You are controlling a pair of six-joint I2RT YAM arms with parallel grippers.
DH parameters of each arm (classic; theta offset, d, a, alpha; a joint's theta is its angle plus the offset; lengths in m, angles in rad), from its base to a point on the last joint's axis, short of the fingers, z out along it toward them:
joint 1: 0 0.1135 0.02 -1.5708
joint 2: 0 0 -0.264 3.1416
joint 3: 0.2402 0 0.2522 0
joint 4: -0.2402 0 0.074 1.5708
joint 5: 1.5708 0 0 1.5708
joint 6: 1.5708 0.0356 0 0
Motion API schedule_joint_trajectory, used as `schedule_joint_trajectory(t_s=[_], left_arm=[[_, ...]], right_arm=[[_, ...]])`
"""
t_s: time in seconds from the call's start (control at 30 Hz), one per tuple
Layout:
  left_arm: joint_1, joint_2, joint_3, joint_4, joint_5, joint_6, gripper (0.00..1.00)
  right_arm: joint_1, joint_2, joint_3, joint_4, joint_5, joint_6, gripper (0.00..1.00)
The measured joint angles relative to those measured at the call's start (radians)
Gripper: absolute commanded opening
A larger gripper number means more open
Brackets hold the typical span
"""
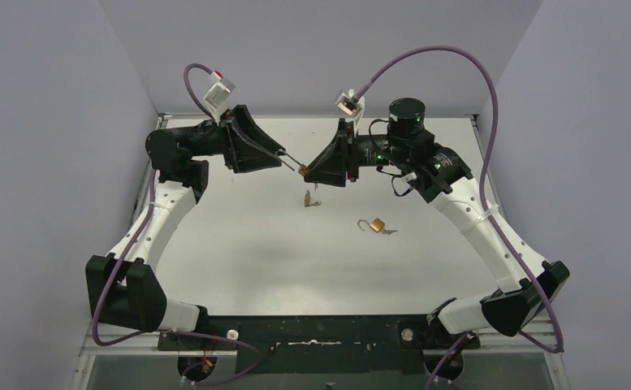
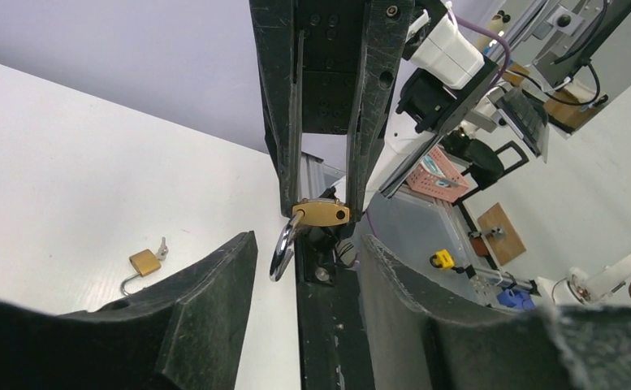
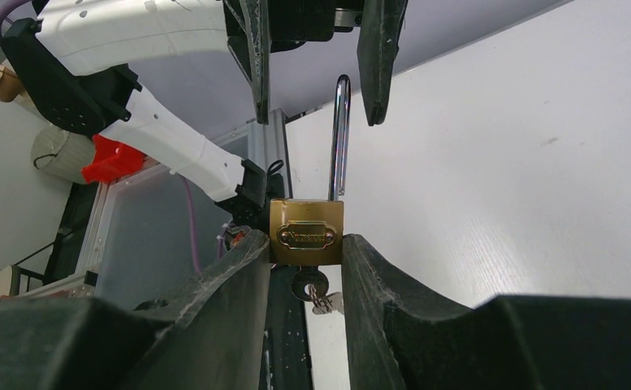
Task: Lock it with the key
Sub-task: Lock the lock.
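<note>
Setting: white table (image 1: 255,268) enclosed by pale lilac walls (image 1: 312,49); both arms reach to its far middle and meet there.
Task object: brass padlock (image 3: 306,231), held off the table between the two grippers.
Right gripper (image 3: 306,252): closed on the padlock body, one finger against each narrow side.
Left gripper (image 3: 318,110): jaws apart, one on either side of the shackle (image 3: 340,138) with a gap on both sides; it grips nothing.
Key (image 3: 307,284): seated in the keyhole on the underside of the body, with a ring and spare hanging from it.
Done: padlock lifted and presented; key inserted.
Left, as judged: the shackle stands raised out of the body, so it has to be pressed home and the key turned; the padlock reads as not yet locked.
Right wrist view alone: key in the keyhole, nameplate face, clearance between shackle and left fingers.
Left wrist view alone: the shackle's curved end hooking toward the camera; a second padlock (image 2: 144,262), shackle open, lying on the table.
Top view alone: layout of both arms; the second padlock lies nearer the bases, right of the meeting point and well apart from it; a small metal item (image 1: 309,197) sits just below the grippers, too small to identify.
</note>
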Motion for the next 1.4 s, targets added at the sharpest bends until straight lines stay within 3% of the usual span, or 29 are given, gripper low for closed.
schedule_joint_trajectory(t_s=[0.1,0.13,0.17,0.5,0.53,0.67,0.7,0.87,0.97,1.23,1.4], left_arm=[[-0.004,0.011,0.004,0.015,0.005,-0.013,0.31],[-0.004,0.011,0.004,0.016,0.005,-0.014,0.20],[-0.004,0.011,0.004,0.016,0.006,-0.021,0.02],[-0.003,0.028,0.010,0.070,0.016,-0.078,0.00],[-0.002,0.028,0.010,0.073,0.015,-0.082,0.00],[-0.002,0.028,0.010,0.079,-0.006,-0.093,0.00],[-0.002,0.028,0.010,0.078,-0.008,-0.095,0.00],[0.001,0.017,0.009,-0.001,-0.036,-0.034,0.00],[0.012,-0.029,0.007,-0.156,-0.087,0.072,0.00],[0.010,-0.252,0.011,-0.681,-0.364,0.437,0.00],[0.004,-0.323,0.011,-0.851,-0.520,0.534,0.00]], right_arm=[[0.000,0.003,0.000,0.000,0.000,0.000,0.25],[0.000,0.003,0.000,0.000,0.000,0.000,0.25],[0.000,0.003,0.000,0.001,0.000,0.000,0.25],[0.001,0.012,0.011,-0.005,-0.014,0.000,0.29],[0.001,0.015,0.019,-0.016,-0.008,-0.005,0.37],[0.010,0.024,0.083,-0.076,0.090,-0.042,0.90],[0.016,0.025,0.094,-0.077,0.134,-0.055,0.99],[0.055,-0.014,0.048,-0.034,0.380,-0.109,1.00],[0.038,-0.085,-0.068,0.048,0.409,-0.081,1.00],[-0.041,-0.131,-0.237,0.362,0.195,0.118,0.92],[-0.043,-0.100,-0.236,0.467,0.052,0.162,0.89]])
